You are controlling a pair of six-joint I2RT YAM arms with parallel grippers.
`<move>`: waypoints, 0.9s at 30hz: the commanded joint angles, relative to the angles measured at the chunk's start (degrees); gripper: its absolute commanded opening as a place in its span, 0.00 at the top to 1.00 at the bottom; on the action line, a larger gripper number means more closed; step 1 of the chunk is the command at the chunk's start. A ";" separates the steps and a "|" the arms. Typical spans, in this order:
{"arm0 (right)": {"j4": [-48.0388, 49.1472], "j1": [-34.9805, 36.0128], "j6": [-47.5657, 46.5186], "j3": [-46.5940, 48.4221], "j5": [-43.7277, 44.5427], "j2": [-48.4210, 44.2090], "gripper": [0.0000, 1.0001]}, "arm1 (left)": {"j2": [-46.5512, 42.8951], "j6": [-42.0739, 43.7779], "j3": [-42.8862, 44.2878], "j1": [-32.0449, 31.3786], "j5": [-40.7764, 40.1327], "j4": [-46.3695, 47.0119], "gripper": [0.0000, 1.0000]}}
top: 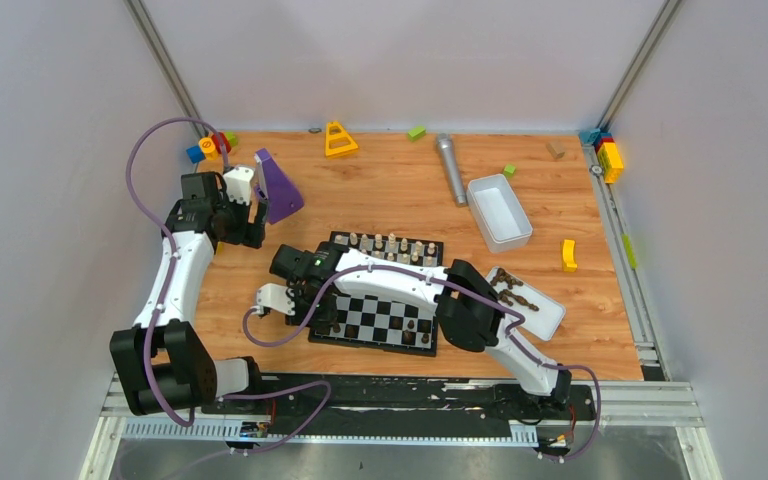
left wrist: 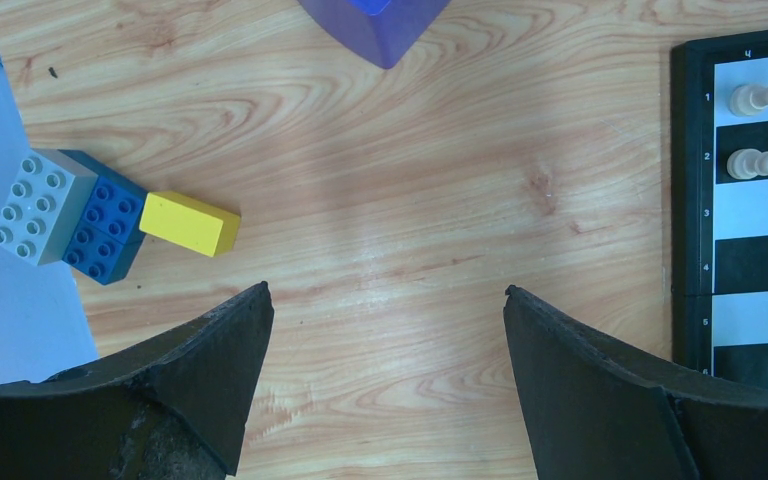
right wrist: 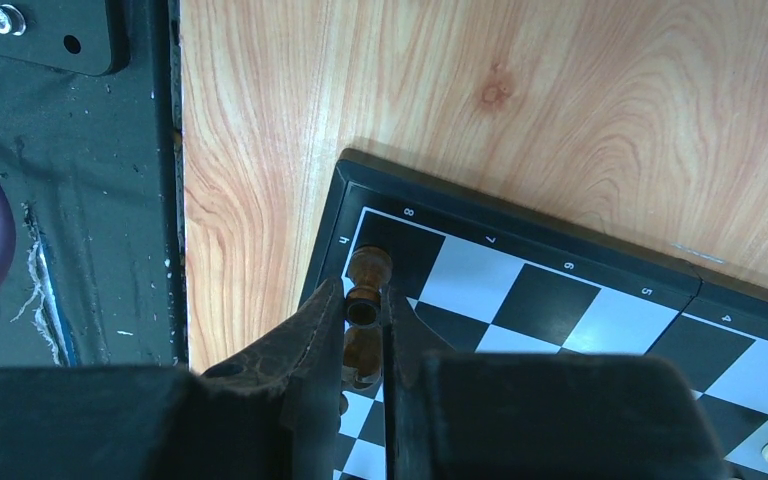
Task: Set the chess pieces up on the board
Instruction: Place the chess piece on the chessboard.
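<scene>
Wood-grain tabletop (top: 390, 180) fills the walled cell, with both arms reaching out over it. Looking down on the right arm, the right gripper (right wrist: 364, 308) is clenched on a dark brown chess piece (right wrist: 370, 266). Its pads pinch the stem from either side. The piece's end pokes out just past the fingertips, over the dark corner square of the board (right wrist: 560, 290) where the border reads h and 8. Whether the piece touches that square I cannot tell. This is the board's corner nearest the arm bases, and the table's front edge runs just to the gripper's left.

Across the board from that gripper, along the far rows, stand the cream pieces (top: 390, 244). Back along the right arm, past its elbow, a white tray (top: 550, 318) lies just beside the board with more dark pieces (top: 510, 290) in it.

The left gripper (left wrist: 385, 295) hangs released, its fingers spread wide over bare wood. To its right is the board's edge, with two cream pieces on rows 1 and 2. To its left, against the wall, sit grey, blue and yellow blocks (left wrist: 110, 225). Ahead of its fingertips is a purple object (left wrist: 375, 25).
</scene>
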 commanded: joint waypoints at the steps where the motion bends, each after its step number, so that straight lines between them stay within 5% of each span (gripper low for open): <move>1: 0.08 0.31 -0.49 0.82 1.78 1.33 0.98 | 0.33 -0.41 1.31 0.54 0.53 1.15 0.07; 18: 0.44 0.27 -0.59 3.00 3.54 3.14 0.98 | 0.59 -0.04 0.82 0.54 0.88 1.49 0.07; 27: 1.27 0.16 0.26 3.25 5.04 1.95 0.69 | 0.42 0.05 0.73 0.54 0.80 1.42 0.07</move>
